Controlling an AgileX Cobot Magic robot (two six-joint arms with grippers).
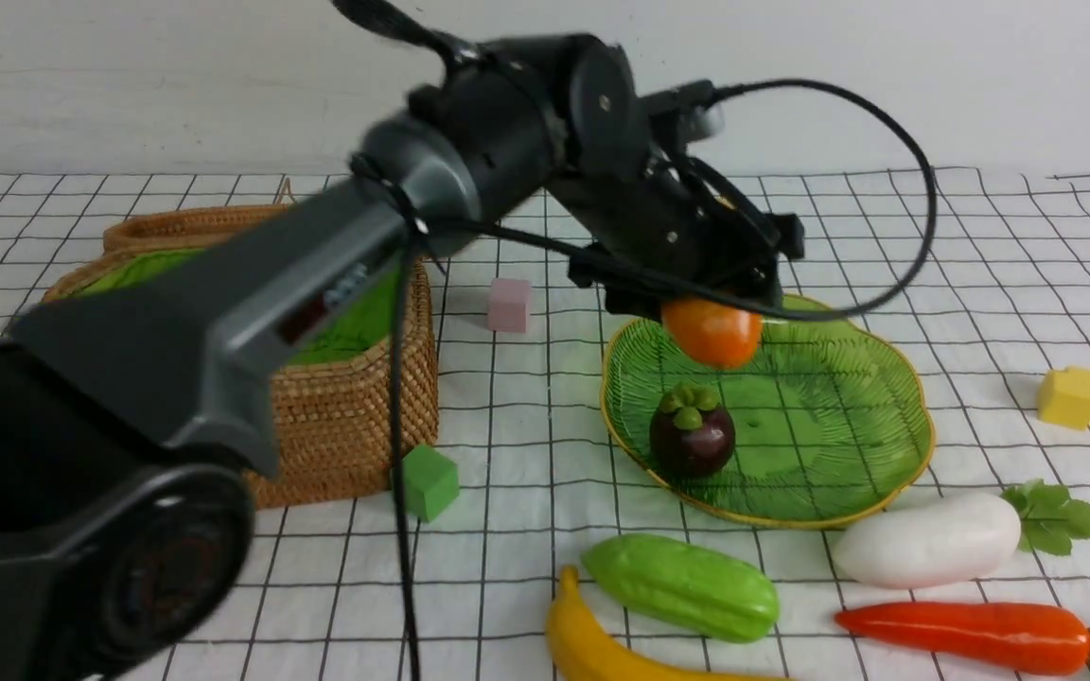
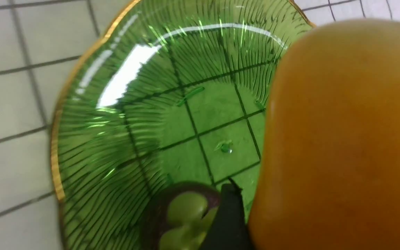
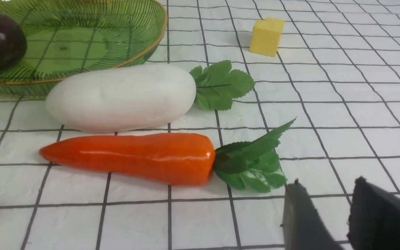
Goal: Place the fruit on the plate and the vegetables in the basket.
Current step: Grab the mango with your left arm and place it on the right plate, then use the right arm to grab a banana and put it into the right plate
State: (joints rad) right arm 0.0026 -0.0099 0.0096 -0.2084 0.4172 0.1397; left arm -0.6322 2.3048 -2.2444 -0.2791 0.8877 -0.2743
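Note:
My left gripper (image 1: 711,317) is open, with the orange mango (image 1: 712,331) at its fingers, above the back of the green plate (image 1: 848,454). The mango (image 2: 339,139) fills the right side of the left wrist view over the plate (image 2: 123,114). The purple mangosteen (image 1: 692,430) sits on the plate. The cucumber (image 1: 682,586), banana (image 1: 602,648), white radish (image 1: 928,541) and carrot (image 1: 966,636) lie on the cloth in front of the plate. The basket (image 1: 346,416) stands at the left, open. My right gripper (image 3: 326,189) is slightly open and empty, near the carrot's leaves (image 3: 252,163).
A pink cube (image 1: 509,305) sits between the basket and the plate, a green cube (image 1: 429,482) beside the basket, a yellow cube (image 1: 1069,397) at the right. The left arm reaches across the basket. The cloth has a black grid.

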